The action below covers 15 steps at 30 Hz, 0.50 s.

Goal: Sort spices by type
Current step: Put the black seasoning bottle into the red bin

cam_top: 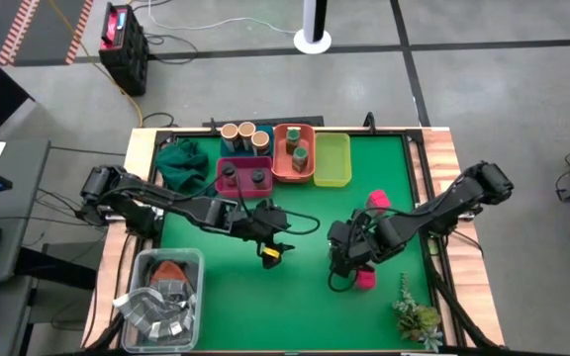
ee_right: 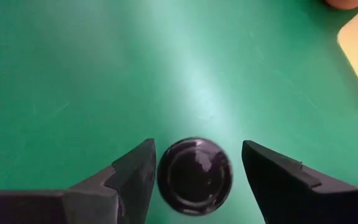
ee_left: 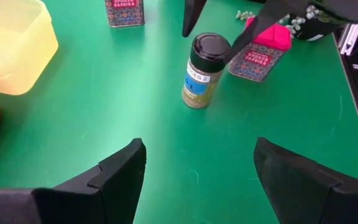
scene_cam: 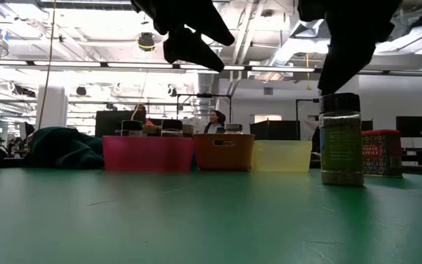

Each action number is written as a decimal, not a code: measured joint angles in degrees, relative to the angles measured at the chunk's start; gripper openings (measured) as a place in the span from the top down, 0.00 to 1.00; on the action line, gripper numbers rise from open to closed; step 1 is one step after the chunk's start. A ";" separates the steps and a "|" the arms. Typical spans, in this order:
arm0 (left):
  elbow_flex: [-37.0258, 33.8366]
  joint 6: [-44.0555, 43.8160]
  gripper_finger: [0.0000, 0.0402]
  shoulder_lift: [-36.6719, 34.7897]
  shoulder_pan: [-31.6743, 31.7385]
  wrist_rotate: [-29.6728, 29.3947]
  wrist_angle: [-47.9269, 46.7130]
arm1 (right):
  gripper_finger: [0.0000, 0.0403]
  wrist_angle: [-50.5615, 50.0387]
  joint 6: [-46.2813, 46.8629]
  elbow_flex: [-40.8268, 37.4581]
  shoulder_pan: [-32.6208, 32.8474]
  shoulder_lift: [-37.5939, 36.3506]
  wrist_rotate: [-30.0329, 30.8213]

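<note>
Looking down your right gripper [ee_right: 194,177], you see its fingers spread either side of a dark-capped spice jar [ee_right: 194,176] standing upright on the green table [ee_right: 104,74], not gripping it. Your left gripper [ee_left: 197,171] hangs wide and empty nearby.

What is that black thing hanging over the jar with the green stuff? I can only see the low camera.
Observer: That's the right claw. Its wrist camera shows its fingers on either side of the jar, with a gap on each side of the dark lid.
Operator: Is the other claw holding something?
Observer: No. The left claw is open and empty, above bare green mat.
Operator: What's inside the pink tray?
Observer: From above, the magenta tray holds two dark-topped jars.
</note>
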 joint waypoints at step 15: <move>0.00 -0.08 0.29 0.00 0.51 0.63 -0.72 | 0.34 -2.17 -0.02 -0.02 -1.25 6.21 -10.34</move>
